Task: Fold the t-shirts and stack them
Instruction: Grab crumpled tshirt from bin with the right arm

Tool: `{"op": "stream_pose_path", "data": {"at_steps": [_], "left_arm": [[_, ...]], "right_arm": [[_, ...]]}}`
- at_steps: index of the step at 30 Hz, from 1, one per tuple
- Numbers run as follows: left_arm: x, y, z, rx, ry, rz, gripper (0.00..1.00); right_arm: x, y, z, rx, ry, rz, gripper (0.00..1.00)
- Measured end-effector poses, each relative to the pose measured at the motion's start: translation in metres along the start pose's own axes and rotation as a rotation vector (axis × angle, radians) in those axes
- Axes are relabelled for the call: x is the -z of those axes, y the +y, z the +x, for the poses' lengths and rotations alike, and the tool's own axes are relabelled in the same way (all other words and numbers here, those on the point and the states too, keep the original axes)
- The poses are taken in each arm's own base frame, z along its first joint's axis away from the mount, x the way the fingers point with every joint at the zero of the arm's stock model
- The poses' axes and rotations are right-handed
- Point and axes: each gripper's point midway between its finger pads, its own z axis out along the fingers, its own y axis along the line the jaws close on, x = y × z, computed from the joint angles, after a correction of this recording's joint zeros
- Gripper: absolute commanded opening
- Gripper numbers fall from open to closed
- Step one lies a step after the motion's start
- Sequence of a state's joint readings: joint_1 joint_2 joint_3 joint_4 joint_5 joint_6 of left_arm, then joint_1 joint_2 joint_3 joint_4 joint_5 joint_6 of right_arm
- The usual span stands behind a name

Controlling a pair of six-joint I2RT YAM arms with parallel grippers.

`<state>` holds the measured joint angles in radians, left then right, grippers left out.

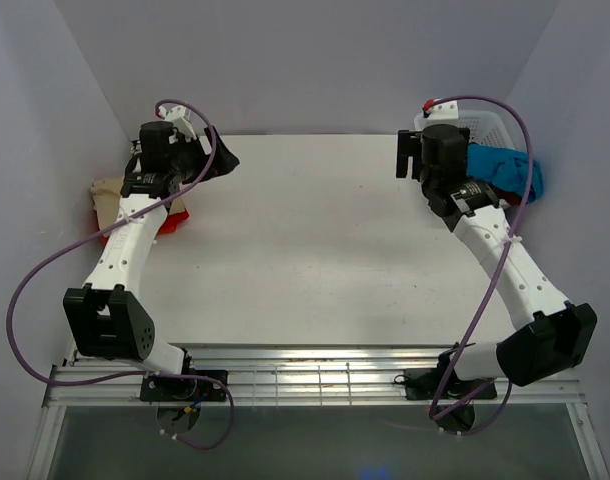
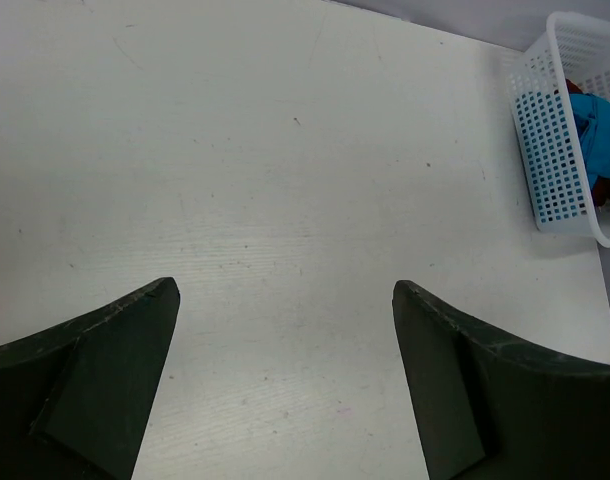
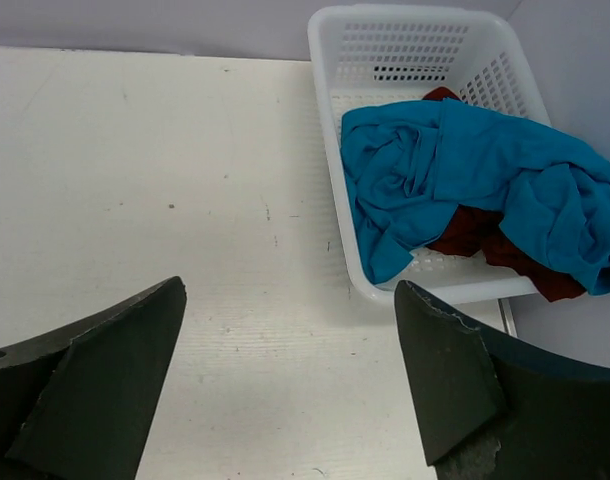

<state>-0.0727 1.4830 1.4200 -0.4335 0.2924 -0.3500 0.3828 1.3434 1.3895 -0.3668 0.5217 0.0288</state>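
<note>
The left gripper (image 2: pixel 283 290) has its two dark fingers (image 2: pixel 105 370) spread wide apart. Nothing sits between them and they touch nothing. It hangs over the white table (image 2: pixel 285 150). The right gripper (image 3: pixel 290 285) is spread wide too and holds nothing. It hangs over the table, near the white basket (image 3: pixel 415 40).

The middle of the table is one big flat space between the two arms, with lots of room to move. Pale walls (image 1: pixel 45 100) stand close on the left, the right and the far side. The basket sits in the far right corner, by the table's edge.

The teal t-shirt (image 3: pixel 455 160) lies crumpled in the basket. Part of it hangs over the right rim. The dark maroon t-shirt (image 3: pixel 475 235) is bunched under it and peeks out. At the far left edge, the red t-shirt (image 1: pixel 175 218) and the beige t-shirt (image 1: pixel 107 192) lie in a heap, partly hidden by the left arm (image 1: pixel 135 225).
</note>
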Motion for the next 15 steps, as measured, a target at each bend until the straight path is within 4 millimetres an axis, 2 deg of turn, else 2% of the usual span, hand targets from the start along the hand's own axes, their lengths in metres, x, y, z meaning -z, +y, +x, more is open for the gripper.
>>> {"op": "stream_pose_path", "data": {"at_steps": [3, 6, 11, 13, 15], "left_arm": [[-0.002, 0.003, 0.008, 0.011, 0.018, -0.001, 0.98], [-0.003, 0.006, 0.016, 0.021, 0.038, -0.006, 0.98], [-0.002, 0.011, 0.026, 0.028, 0.059, -0.016, 0.98], [0.001, 0.013, 0.029, 0.029, 0.060, -0.019, 0.98], [0.004, 0.014, 0.032, 0.028, 0.061, -0.022, 0.98]], "right_arm": [[-0.017, -0.007, 0.011, -0.016, -0.010, 0.029, 0.91], [-0.048, -0.027, 0.044, -0.059, 0.040, 0.059, 0.95], [-0.136, -0.094, 0.093, -0.152, 0.193, 0.203, 0.96], [-0.169, -0.108, 0.104, -0.158, 0.229, 0.233, 0.96], [-0.197, -0.112, 0.108, -0.152, 0.242, 0.237, 0.96]]}}
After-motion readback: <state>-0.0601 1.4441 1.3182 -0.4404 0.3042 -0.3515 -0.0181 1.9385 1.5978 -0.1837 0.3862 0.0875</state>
